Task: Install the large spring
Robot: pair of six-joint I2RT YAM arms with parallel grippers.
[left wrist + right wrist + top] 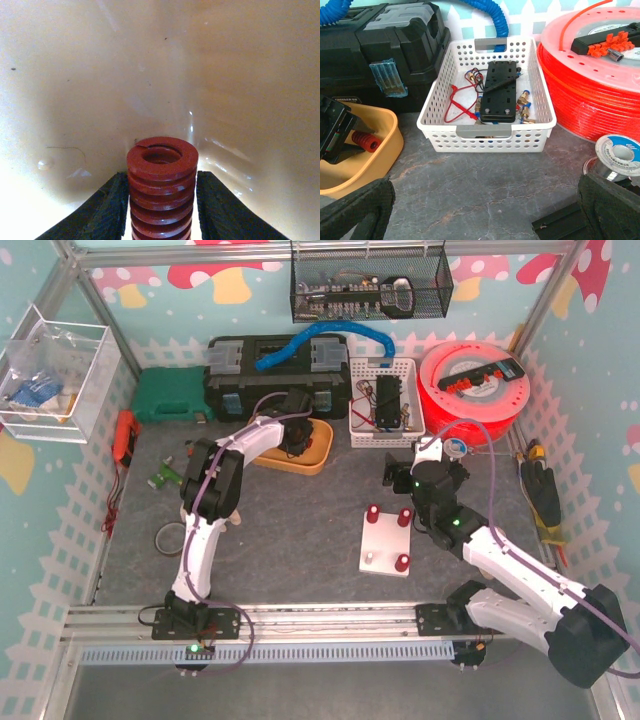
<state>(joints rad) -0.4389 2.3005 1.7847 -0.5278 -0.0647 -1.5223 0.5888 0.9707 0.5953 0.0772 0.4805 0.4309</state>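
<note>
Large spring (pixel 161 190) is sitting between the fingers of the left gripper (pixel 161 176), inside the yellow tray (pixel 300 466) at far centre-left of the table (pixel 300 530). The pads are just either side of the coil, and the jaws are still closing on it across its width. Its long axis is running across the fingers, with the free end poking out from between them toward the tray wall. Can't tell whether it's resting on the tray floor or hanging clear, since cream plastic is filling the whole wrist view.

Surroundings:
- Red tubing spool (pixel 475 390) is sitting far right.
- Black toolbox (pixel 275 375) is standing just beyond the tray.
- White basket (pixel 380 440) is sitting between them, just right of the tray.
- White base plate (pixel 385 540) is lying nearer and to the right of the tray, well apart from it, carrying red posts (pixel 404 517). The near-left position is looking bare, so that's probably the target.

The left arm is the one closing on the part. The right gripper (pixel 485 205) is hanging with its jaws wide apart and gripping nothing, just beyond the plate's far edge, between the basket and the plate.

My read is that the carry is going near-right, out over the tray rim. The right wrist is sitting close to that path and is crowding the plate's far side. The spring also needs tipping upright before it's going down on a post.
</note>
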